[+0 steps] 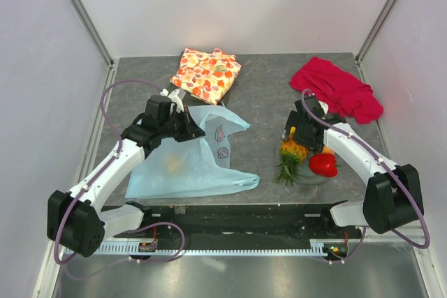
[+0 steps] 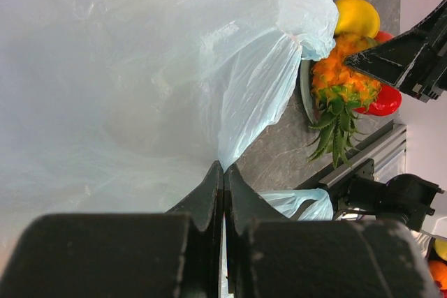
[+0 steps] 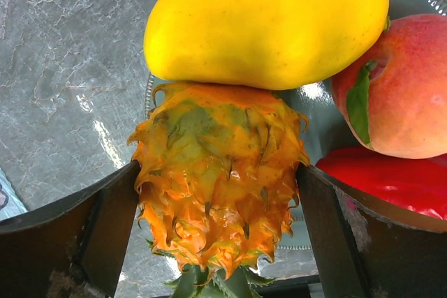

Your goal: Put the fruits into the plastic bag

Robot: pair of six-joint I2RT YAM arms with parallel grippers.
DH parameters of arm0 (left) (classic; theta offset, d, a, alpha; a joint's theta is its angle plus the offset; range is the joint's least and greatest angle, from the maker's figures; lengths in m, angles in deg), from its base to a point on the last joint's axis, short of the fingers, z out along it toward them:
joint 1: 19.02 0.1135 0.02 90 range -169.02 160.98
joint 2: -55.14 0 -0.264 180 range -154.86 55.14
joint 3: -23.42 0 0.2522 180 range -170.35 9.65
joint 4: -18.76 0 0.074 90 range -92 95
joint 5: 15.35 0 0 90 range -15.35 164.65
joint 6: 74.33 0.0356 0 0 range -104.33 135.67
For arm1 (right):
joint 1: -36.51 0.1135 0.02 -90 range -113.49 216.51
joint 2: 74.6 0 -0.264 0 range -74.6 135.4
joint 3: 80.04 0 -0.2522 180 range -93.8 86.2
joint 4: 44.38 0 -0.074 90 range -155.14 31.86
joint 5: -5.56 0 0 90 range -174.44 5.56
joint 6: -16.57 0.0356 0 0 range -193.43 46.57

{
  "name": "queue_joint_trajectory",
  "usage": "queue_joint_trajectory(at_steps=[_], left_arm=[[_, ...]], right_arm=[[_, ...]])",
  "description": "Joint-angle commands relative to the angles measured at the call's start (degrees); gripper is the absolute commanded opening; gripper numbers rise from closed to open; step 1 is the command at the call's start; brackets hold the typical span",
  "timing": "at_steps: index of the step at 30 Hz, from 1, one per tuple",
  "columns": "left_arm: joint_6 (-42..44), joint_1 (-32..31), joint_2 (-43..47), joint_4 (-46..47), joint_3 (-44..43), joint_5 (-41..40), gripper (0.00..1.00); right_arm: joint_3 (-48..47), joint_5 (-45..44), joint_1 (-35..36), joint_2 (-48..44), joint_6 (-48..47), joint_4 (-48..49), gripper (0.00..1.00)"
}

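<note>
Spread over the front-left of the surface (image 1: 265,102): bag (image 1: 188,165), pale blue and translucent, with one side raised toward the middle. Small dark logo (image 1: 222,151) facing up. Pinched on the film: left gripper (image 2: 223,169), jaws pressed flat together with no gap, film running right up to the tips.

Near the front edge, right of centre: plate (image 1: 312,178), fruits heaped on it. On its side, pineapple (image 3: 216,193), leaves pointing toward the front edge and reaching past the plate rim. Touching its far end, yellow mango (image 3: 265,22). Against the mango, peach (image 3: 405,88). Next to the peach and beside the pineapple, glossy red pepper (image 3: 391,183).

Straddling the pineapple: right gripper (image 3: 217,169), spread wide, one finger at each flank of the fruit. Just beside the skin or barely touching it, cannot tell which. Pineapple resting on the plate.

Along the back edge, left of centre, just behind the left gripper: floral cloth (image 1: 206,73). Toward the back-right corner: red cloth (image 1: 339,88), crumpled.
</note>
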Motion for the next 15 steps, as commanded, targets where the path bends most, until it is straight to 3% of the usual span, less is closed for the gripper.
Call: queue_joint_trajectory(at_steps=[1, 5, 15], left_arm=[[-1.6, 0.2, -0.5, 2.5, 0.1, 2.0, 0.02], [-1.5, 0.2, -0.8, 2.7, -0.1, 2.0, 0.02], [-1.4, 0.2, -1.7, 2.8, -0.4, 2.5, 0.02]], right_arm=[[1.7, 0.0, -0.1, 2.4, -0.9, -0.1, 0.98], [1.5, 0.6, -0.1, 2.6, -1.4, -1.0, 0.92], [-1.0, 0.7, 0.0, 1.2, -2.8, -5.8, 0.33]])
